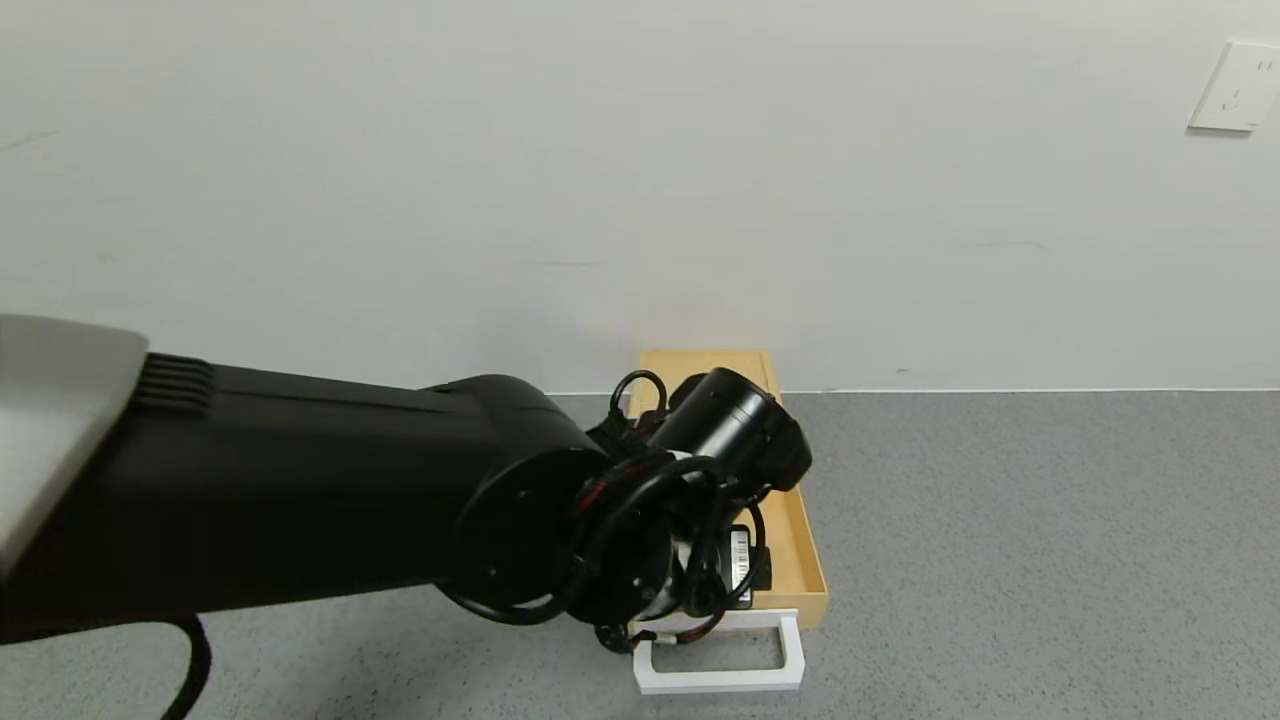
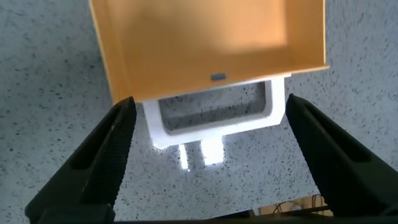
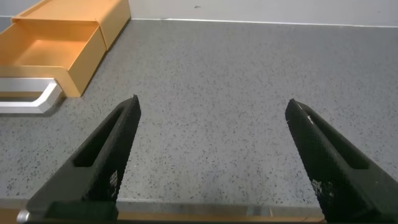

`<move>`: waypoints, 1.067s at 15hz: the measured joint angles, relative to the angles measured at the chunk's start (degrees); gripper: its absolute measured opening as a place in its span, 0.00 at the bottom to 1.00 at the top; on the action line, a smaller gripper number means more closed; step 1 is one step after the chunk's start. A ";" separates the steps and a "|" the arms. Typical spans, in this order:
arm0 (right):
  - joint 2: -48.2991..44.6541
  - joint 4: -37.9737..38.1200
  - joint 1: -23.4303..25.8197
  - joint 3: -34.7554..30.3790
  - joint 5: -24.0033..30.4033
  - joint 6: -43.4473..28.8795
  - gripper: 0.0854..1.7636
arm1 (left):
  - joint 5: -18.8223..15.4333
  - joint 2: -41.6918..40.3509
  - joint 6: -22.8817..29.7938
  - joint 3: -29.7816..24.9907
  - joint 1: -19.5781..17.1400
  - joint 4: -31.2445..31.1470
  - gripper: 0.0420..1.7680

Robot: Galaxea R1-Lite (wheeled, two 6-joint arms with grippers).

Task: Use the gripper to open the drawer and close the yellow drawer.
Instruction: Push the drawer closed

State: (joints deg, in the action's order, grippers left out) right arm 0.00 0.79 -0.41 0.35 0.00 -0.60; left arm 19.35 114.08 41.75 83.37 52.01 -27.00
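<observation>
- On the grey surface [image 1: 1000,550], left of centre: left arm reaches in over the drawer [image 1: 800,560]; left hand [image 2: 208,149] hangs above the handle [image 2: 214,121], fingers [image 2: 106,155] spread wide, holding nothing.
- Centre: drawer is pulled out of its yellow box [image 1: 700,362] by the wall, tray looks bare, white loop handle [image 1: 720,655] at the near end, resting on the surface.
- Handling guess: small thin-walled tray, likely light and stiff, slides easily; whole box may skid if shoved hard or off-centre.
- Grip guess: take the handle's front bar mid-span, or push the front panel [image 2: 214,78] squarely to close; smooth plastic may slip.
- Right: right hand [image 3: 211,162] fairly high over bare surface, well apart from the drawer [image 3: 56,53], fingers apart, idle.
</observation>
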 joint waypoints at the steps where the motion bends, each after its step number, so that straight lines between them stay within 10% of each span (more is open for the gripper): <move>1: 0.00 0.00 0.00 0.00 0.00 0.00 0.97 | 0.02 0.80 -0.49 0.00 0.88 0.00 0.98; 16: 0.00 -0.02 0.00 0.00 -0.02 0.00 0.97 | -2.65 7.25 -7.41 -1.01 6.46 0.22 0.98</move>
State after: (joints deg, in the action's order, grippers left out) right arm 0.00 0.77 -0.41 0.35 -0.02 -0.60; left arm 16.70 121.33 34.34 82.36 58.47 -26.78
